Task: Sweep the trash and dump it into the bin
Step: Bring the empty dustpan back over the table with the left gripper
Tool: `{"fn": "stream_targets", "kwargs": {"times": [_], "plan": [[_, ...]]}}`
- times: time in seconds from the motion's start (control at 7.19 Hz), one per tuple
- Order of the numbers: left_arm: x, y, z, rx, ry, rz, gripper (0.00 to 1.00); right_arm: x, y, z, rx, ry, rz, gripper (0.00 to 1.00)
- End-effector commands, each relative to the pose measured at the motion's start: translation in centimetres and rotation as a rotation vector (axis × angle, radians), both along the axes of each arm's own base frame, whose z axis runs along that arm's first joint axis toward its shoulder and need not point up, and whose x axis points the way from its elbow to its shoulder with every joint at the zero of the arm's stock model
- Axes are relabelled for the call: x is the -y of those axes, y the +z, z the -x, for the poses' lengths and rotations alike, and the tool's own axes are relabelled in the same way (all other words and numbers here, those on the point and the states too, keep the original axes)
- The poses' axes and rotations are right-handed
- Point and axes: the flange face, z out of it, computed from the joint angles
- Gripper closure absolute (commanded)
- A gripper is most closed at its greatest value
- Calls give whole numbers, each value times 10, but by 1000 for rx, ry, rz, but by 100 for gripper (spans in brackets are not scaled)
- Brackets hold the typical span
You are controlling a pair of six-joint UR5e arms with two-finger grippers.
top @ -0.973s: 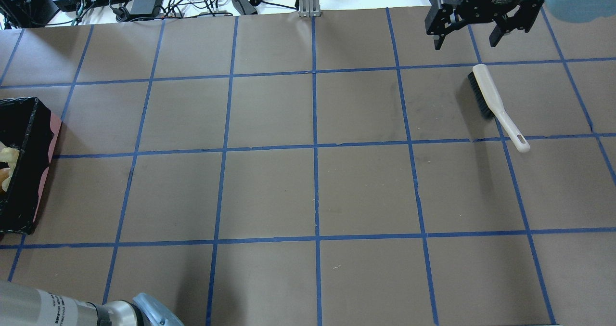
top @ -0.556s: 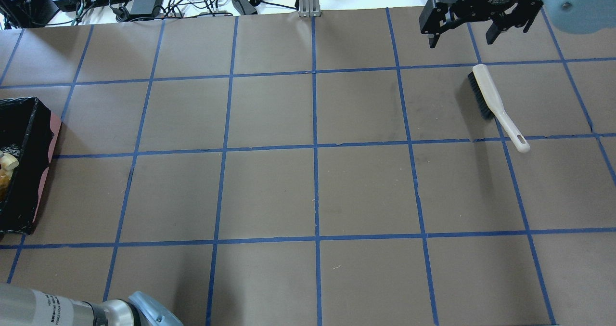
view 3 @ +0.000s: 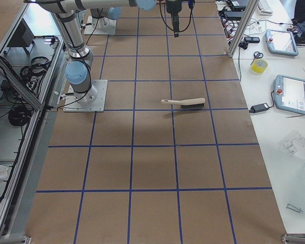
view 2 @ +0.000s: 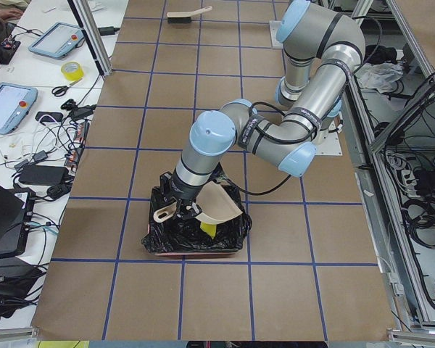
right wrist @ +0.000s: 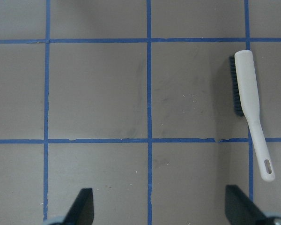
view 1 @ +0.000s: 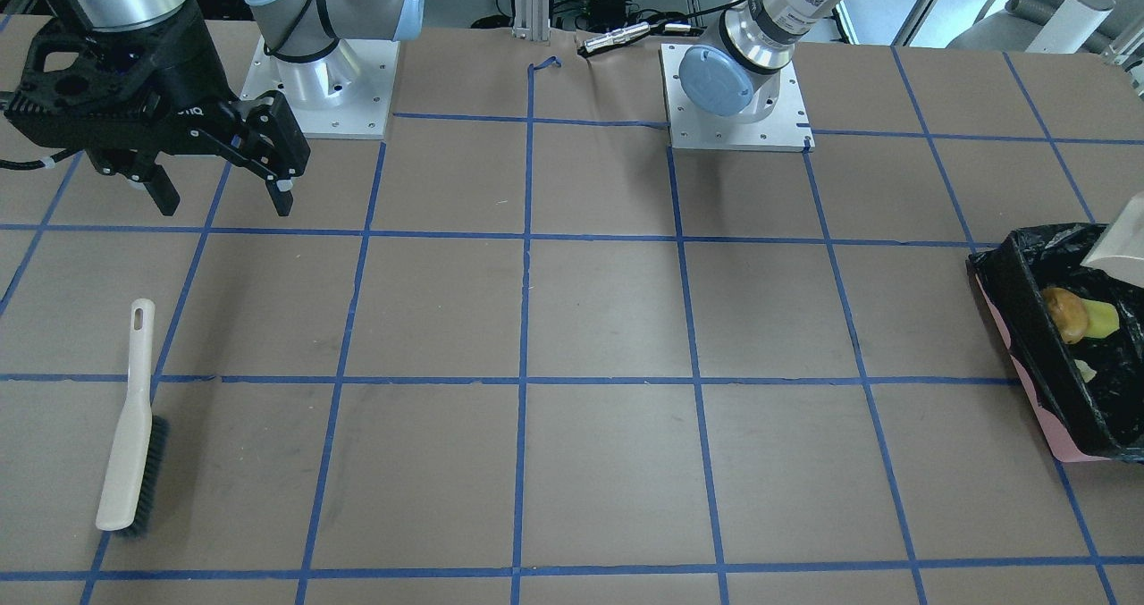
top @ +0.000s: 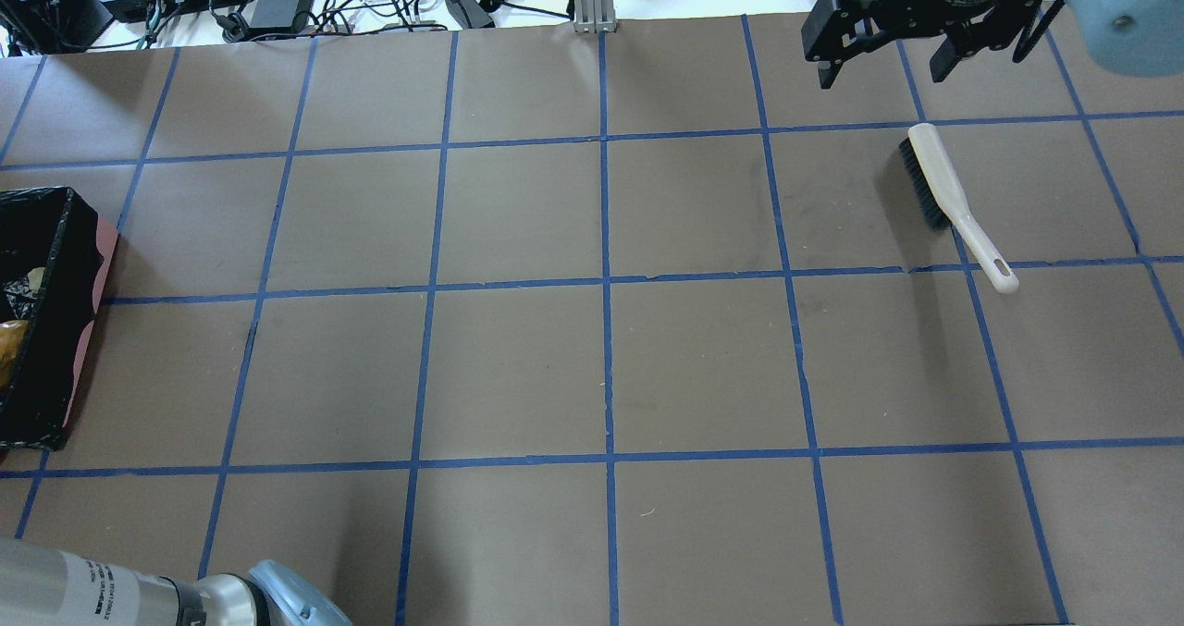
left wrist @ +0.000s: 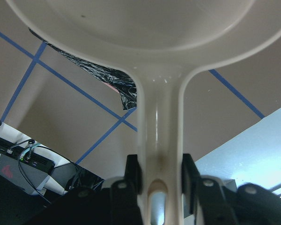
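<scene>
The left arm is folded at the elbow, its forearm slanting down so the wrist hangs over the bin point(view 2: 167, 243) at the table's point(top: 518, 367) left end. The left gripper point(left wrist: 160, 173) is clamped on the handle of the beige dustpan point(left wrist: 154, 47), one finger on each side of it. The pan is held tilted above the bin's opening, and a corner of it shows at the frame edge in the front-facing view point(view 1: 1122, 239).

All three pieces of trash lie inside the black-lined bin point(view 1: 1028, 319): the orange-brown lump point(view 1: 1064, 313), the yellow sponge block point(view 1: 1105, 319) touching it, and the pale half-ring slice point(view 1: 1086, 370) a little apart on the bag.

The right arm holds its wrist high over the far right part of the table, pointing straight down. The right gripper point(view 1: 223, 198) is spread wide with nothing between its fingers point(right wrist: 82, 208). The hand brush point(top: 943, 191) lies flat on the table, bristles sideways, apart from the gripper and touched by nothing
</scene>
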Motion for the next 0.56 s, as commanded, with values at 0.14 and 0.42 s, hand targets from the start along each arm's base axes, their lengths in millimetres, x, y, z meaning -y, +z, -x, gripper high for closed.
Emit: {"fn": "stream_targets", "kwargs": {"times": [0.14, 0.42], "plan": [[43, -12, 64, -181, 232, -62, 100, -10, -1, -2, 6, 35, -14, 0], [81, -11, 140, -255, 382, -121, 100, -12, -4, -2, 6, 36, -35, 0]]}}
